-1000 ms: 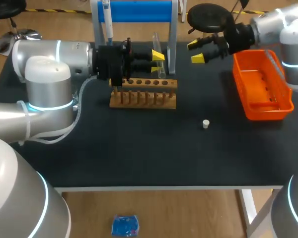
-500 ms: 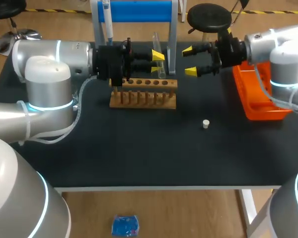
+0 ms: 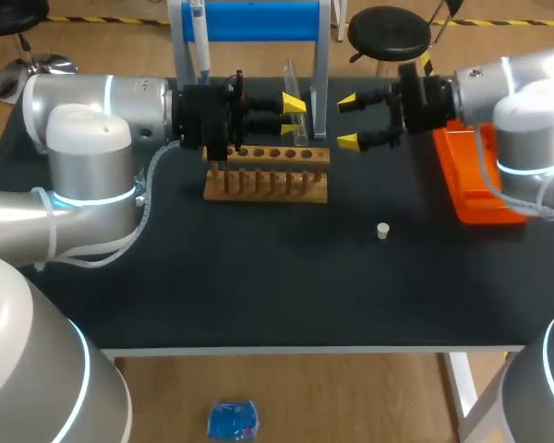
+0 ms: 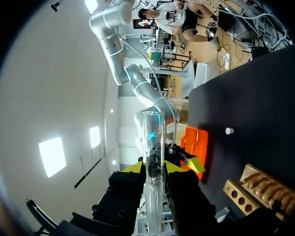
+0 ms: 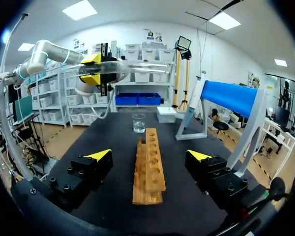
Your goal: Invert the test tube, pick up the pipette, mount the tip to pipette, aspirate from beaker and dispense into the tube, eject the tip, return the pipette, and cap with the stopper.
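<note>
right arm's gripper (image 3: pixel 347 121) has slid away from the orange plastic tray (image 3: pixel 475 198) and come closer to the wooden rack with a row of holes (image 3: pixel 268 175). its two yellow-tipped fingers stand wide apart with nothing between them. in the right wrist view the rack lies on the table ahead of those open fingers, running straight out from the gap. a small clear glass beaker (image 5: pixel 138 123) sits just past the rack's far end. the left gripper (image 3: pixel 292 115) has not moved. its fingers are pinched tight on a long clear glass test tube (image 3: pixel 293 78), one finger on each side, high above the rack. the tube sticks out past the fingers both ways. the right fingers point toward the tube but do not touch it. a small white stopper (image 3: pixel 382 231) lies alone on the black table (image 3: pixel 258 277), nearer the robot than the right fingers and well apart from them. a white pipette (image 3: pixel 199 41) hangs on the blue stand (image 3: pixel 254 20) behind the left gripper.
</note>
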`<state>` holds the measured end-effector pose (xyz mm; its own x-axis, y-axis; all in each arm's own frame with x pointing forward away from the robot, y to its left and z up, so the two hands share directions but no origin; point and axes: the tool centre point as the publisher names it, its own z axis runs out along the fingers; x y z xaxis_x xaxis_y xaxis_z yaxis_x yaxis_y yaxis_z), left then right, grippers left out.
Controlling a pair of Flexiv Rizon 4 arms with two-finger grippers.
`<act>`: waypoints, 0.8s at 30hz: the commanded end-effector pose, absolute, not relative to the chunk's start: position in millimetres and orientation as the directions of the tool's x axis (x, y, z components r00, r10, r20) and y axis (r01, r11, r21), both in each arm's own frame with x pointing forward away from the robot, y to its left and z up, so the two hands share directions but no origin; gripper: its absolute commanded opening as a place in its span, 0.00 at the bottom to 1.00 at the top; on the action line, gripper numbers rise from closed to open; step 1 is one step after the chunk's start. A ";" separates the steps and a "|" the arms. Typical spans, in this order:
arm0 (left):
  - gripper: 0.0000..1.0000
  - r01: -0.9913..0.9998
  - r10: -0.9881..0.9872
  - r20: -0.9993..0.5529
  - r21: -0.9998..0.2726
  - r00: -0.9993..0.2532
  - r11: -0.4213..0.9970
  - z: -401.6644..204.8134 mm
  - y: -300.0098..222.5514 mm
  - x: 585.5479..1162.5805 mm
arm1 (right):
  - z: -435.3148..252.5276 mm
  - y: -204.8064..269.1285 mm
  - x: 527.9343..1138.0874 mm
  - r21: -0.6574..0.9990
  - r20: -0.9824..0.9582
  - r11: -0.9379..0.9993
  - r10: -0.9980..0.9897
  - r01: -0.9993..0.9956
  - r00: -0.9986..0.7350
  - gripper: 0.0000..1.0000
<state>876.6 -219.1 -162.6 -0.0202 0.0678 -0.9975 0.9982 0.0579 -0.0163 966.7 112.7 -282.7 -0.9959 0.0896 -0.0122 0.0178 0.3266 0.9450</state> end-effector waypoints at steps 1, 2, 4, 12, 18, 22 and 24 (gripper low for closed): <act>0.00 0.998 0.069 -0.997 -0.016 -0.020 0.054 -162.2 -218.6 877.5 | -288.5 117.0 966.8 0.937 -0.040 0.350 0.118 0.004 -0.992 1.00; 0.00 0.998 0.069 -0.997 -0.016 -0.020 0.054 -162.2 -218.6 877.5 | -289.5 117.3 966.9 0.936 -0.036 0.353 0.115 0.007 -0.993 1.00; 0.00 0.998 0.069 -0.997 -0.016 -0.020 0.054 -162.2 -218.6 877.5 | -291.5 118.3 967.4 0.931 -0.041 0.365 0.116 0.004 -0.992 1.00; 0.00 0.998 0.069 -0.997 -0.016 -0.020 0.054 -162.2 -218.6 877.5 | -295.3 118.8 966.7 0.924 -0.038 0.382 0.116 0.009 -0.992 1.00; 0.00 0.998 0.069 -0.997 -0.016 -0.020 0.054 -162.2 -218.6 877.5 | -296.7 117.6 964.7 0.922 -0.024 0.386 0.126 0.027 -0.992 1.00; 0.00 0.998 0.069 -0.997 -0.016 -0.020 0.054 -162.2 -218.6 877.5 | -296.9 115.9 965.6 0.919 -0.027 0.393 0.150 0.035 -0.988 1.00; 0.00 0.998 0.069 -0.997 -0.016 -0.020 0.054 -162.2 -218.6 877.5 | -296.6 115.5 965.9 0.918 -0.027 0.394 0.156 0.037 -0.987 1.00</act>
